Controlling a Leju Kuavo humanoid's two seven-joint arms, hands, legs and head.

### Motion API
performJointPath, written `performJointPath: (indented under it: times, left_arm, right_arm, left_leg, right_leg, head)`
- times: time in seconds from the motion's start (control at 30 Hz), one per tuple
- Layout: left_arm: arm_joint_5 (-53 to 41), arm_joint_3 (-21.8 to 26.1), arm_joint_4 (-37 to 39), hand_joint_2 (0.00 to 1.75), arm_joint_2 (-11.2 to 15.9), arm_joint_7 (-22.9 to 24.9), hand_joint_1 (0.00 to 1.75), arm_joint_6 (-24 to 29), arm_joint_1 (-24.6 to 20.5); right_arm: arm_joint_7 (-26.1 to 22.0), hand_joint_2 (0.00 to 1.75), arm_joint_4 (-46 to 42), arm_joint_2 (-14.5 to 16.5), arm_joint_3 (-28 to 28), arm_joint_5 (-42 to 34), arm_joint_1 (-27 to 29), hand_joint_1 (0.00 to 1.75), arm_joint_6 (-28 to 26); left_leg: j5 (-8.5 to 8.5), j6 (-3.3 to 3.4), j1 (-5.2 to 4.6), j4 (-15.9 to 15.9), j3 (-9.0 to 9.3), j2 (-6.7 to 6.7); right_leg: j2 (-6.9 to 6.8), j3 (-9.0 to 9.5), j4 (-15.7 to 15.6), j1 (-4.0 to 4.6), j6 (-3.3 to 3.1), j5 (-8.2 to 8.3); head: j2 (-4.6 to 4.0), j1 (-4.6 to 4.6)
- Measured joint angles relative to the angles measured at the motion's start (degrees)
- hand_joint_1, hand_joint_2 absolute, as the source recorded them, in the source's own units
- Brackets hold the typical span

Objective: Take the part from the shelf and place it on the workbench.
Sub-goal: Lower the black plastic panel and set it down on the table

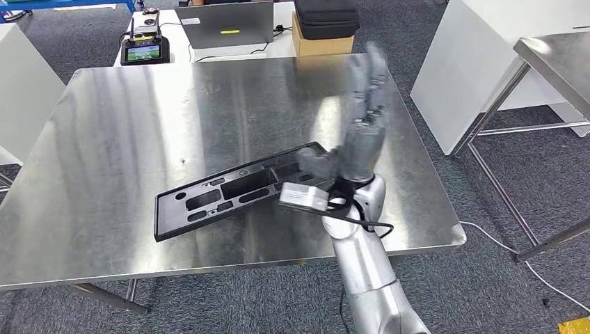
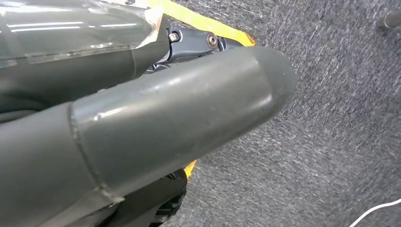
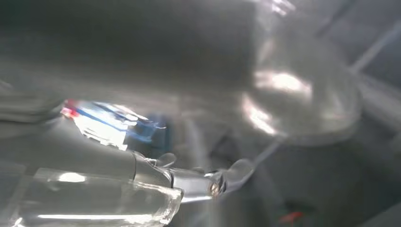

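A long black plastic part (image 1: pixel 229 191) with several slots lies flat on the steel workbench (image 1: pixel 125 118), running diagonally across its front middle. My right hand (image 1: pixel 363 129) is over the part's right end. Its fingers are stretched out, pointing away over the table and blurred, and they hold nothing. The thumb lies close to the part's end; I cannot tell whether it touches. The right wrist view is a motion blur of grey metal. In the left wrist view my left hand (image 2: pixel 142 123) hangs over grey carpet, its thick thumb hiding the other fingers.
Behind the workbench a white table holds a laptop (image 1: pixel 226 24), a remote controller (image 1: pixel 145 45) and a black case on a cardboard box (image 1: pixel 325 24). A second steel table (image 1: pixel 556 56) and a white cabinet (image 1: pixel 473 69) stand at the right. A white cable (image 1: pixel 515 257) runs over the floor.
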Motion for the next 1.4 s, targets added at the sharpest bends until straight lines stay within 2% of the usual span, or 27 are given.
performJointPath:
  times: [0.23, 0.67, 0.83, 0.97, 1.1, 1.17, 1.27, 1.37, 1.4]
  left_arm:
    - [0.09, 0.88, -0.02, 0.0, 0.0, -0.16, 0.0, -0.07, -0.07]
    - [0.09, 0.93, -0.02, 0.0, -0.02, -0.22, 0.0, -0.09, -0.1]
    - [0.17, 1.27, -0.01, 0.0, -0.09, -0.67, 0.0, -0.11, -0.09]
    - [1.54, 2.46, -0.01, 0.0, -0.18, 1.18, 0.0, -0.22, -0.12]
    - [3.67, 4.36, -0.02, 0.0, -0.19, 3.67, 0.0, -0.38, -0.16]
    - [5.01, 5.61, -0.02, 0.0, -0.24, 4.22, 0.0, -0.75, -0.17]
    - [7.12, 7.68, -0.02, 0.0, -0.6, 4.4, 0.0, -0.98, -0.17]
    - [8.26, 9.55, -0.02, 0.0, -1.24, 4.0, 0.0, -0.87, -0.15]
    - [8.38, 9.98, -0.03, 0.0, -1.44, 3.94, 0.0, -0.81, -0.13]
  right_arm:
    - [-0.39, 0.0, -9.51, 0.09, -1.2, -2.6, 5.26, 0.0, 0.03]
    - [-0.39, 0.0, -13.26, 0.09, -1.88, -3.45, 6.94, 0.0, 0.05]
    - [-0.4, 0.0, -17.38, -1.11, 0.37, -11.57, 12.17, 0.0, 0.05]
    - [-0.47, 0.0, -21.27, -4.02, 5.23, -19.81, 18.16, 0.0, 0.08]
    - [-0.44, 0.0, -22.81, -7.3, 10.42, -25.81, 21.35, 0.0, 0.21]
    - [0.81, 0.0, -22.59, -8.86, 12.98, -29.41, 21.63, 0.0, 2.25]
    - [3.19, 0.0, -19.52, -10.16, 15.64, -35.44, 20.99, 0.0, 9.5]
    - [2.54, 0.0, -14.84, -10.21, 16.57, -38.72, 19.98, 0.0, 13.76]
    - [2.33, 0.0, -13.73, -10.22, 16.64, -39.27, 19.83, 0.0, 14.14]
  left_leg:
    - [-0.05, 0.0, -0.03, 0.0, 0.08, 0.1]
    - [-0.05, -0.01, -0.01, 0.0, 0.09, 0.1]
    - [-0.08, -0.01, -0.01, 0.0, 0.08, 0.08]
    - [-0.24, 0.07, -0.13, 0.03, 0.06, 0.09]
    - [-0.33, 0.2, -0.26, 0.07, 0.04, 0.09]
    - [-0.41, 0.35, -0.31, 0.17, -0.01, 0.1]
    - [-0.59, 0.7, -0.34, 0.44, -0.08, 0.11]
    - [0.06, 1.37, -0.19, 0.11, 0.19, 0.14]
    - [0.51, 1.65, -0.01, -0.31, 0.4, 0.18]
  right_leg:
    - [0.11, 0.01, 0.0, 0.0, -0.01, 0.0]
    - [0.11, 0.01, 0.0, 0.0, -0.01, 0.0]
    - [0.09, 0.02, 0.0, 0.0, -0.02, -0.01]
    - [0.12, 0.04, -0.06, -0.15, -0.01, -0.03]
    - [0.15, 0.07, -0.07, -0.35, -0.01, -0.03]
    - [0.16, 0.14, -0.07, -0.43, 0.01, -0.04]
    - [0.18, 0.28, -0.1, -0.5, 0.06, -0.04]
    - [0.1, 0.38, -0.13, -0.41, 0.45, 0.04]
    - [0.03, 0.11, 0.53, -0.3, 0.46, -0.52]
  head:
    - [0.0, 0.0]
    - [-0.01, 0.0]
    - [0.0, 0.0]
    - [0.0, 0.0]
    - [0.01, 0.0]
    - [0.01, 0.0]
    - [0.0, 0.0]
    - [0.0, 0.0]
    - [0.0, 0.02]
